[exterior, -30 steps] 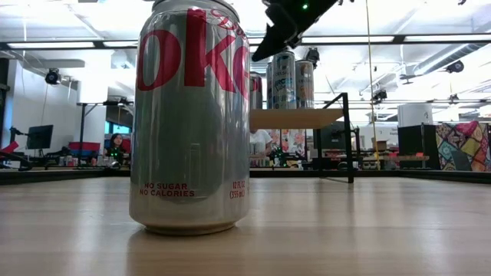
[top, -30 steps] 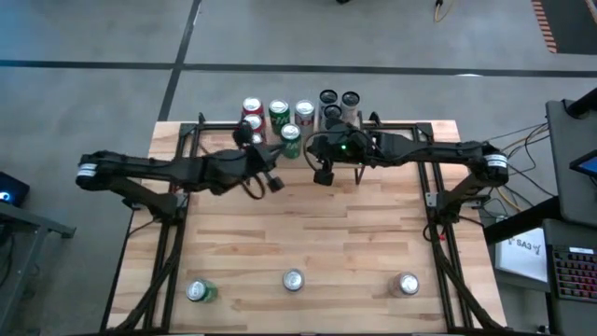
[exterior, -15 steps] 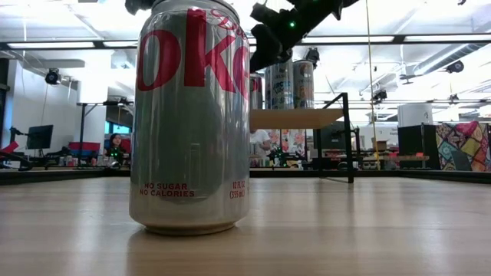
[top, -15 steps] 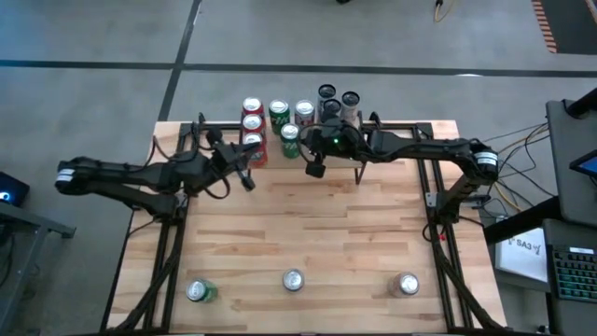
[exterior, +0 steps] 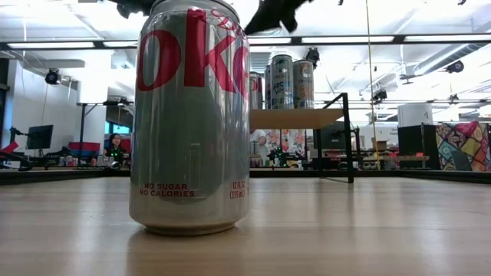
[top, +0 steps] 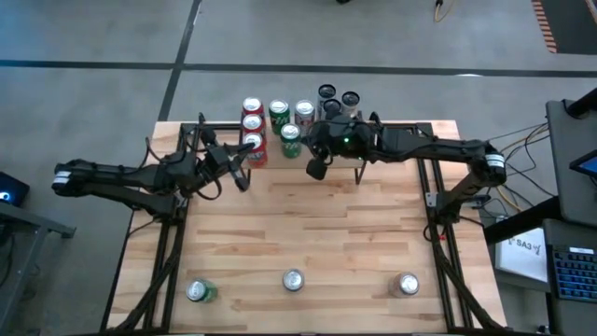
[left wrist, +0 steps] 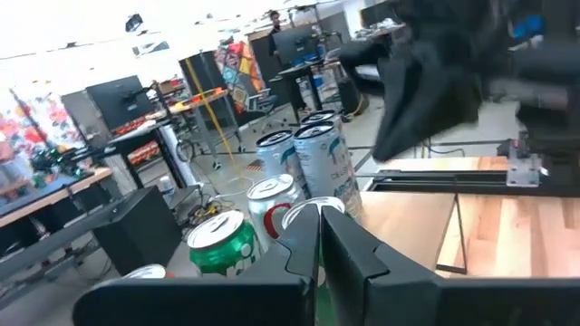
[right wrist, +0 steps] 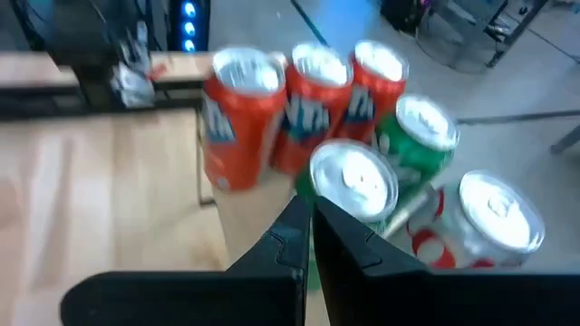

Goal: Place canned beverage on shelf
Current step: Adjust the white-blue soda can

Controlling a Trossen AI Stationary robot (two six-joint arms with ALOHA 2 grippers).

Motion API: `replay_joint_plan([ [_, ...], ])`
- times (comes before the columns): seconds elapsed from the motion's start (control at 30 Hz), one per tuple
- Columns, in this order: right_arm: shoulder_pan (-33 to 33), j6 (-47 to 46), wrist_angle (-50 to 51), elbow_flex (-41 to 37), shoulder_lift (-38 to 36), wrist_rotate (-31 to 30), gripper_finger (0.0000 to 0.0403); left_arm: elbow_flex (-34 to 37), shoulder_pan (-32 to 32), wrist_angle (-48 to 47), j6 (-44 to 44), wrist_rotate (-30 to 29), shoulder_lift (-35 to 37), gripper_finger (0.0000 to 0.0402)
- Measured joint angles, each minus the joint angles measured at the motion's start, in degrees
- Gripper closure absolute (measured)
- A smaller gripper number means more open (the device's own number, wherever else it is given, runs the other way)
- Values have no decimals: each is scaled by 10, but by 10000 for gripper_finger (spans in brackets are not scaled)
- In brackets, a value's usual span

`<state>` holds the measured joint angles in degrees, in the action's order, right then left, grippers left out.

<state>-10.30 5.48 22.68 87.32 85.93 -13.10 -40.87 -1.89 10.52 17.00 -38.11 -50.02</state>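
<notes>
- The large light-wood plank tabletop point(top: 308, 233) carries everything, with black frame rails along its left and right sides.
- The shelf point(exterior: 295, 118), a small raised light-wood board on thin black legs, stands at the table's far edge; in the high view it lies mostly hidden under the cans and the arms.
- The right gripper point(top: 316, 171) hangs over the shelf, fingers pressed together and holding nothing.
- The left gripper point(top: 242, 179) hovers over the table near the shelf's left end, also fully closed and empty.
- A cluster of red, green, white and dark-topped drink cans point(top: 280, 118) sits on the shelf.
- A silver diet cola can point(top: 293, 280) stands at the table's near edge, midway between a green can point(top: 197, 291) and another silver can point(top: 408, 284).
</notes>
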Motion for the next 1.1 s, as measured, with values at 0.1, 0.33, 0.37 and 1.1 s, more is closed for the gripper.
replay_joint_plan([
  [0.1, 7, -16, 19, 46, 4, -4, 394, 2, -1, 0, 4, 2, 5, 402],
  [0.33, 3, 15, 108, 174, 40, -153, 394, 14, -3, -16, 6, 2, 29, 402],
  [0.37, -5, 18, 125, 198, 47, -161, 394, 14, -3, -20, 6, 2, 32, 402],
  [1.1, -243, -141, 336, 445, 204, 0, 394, 21, -3, -34, 22, 2, 54, 402],
])
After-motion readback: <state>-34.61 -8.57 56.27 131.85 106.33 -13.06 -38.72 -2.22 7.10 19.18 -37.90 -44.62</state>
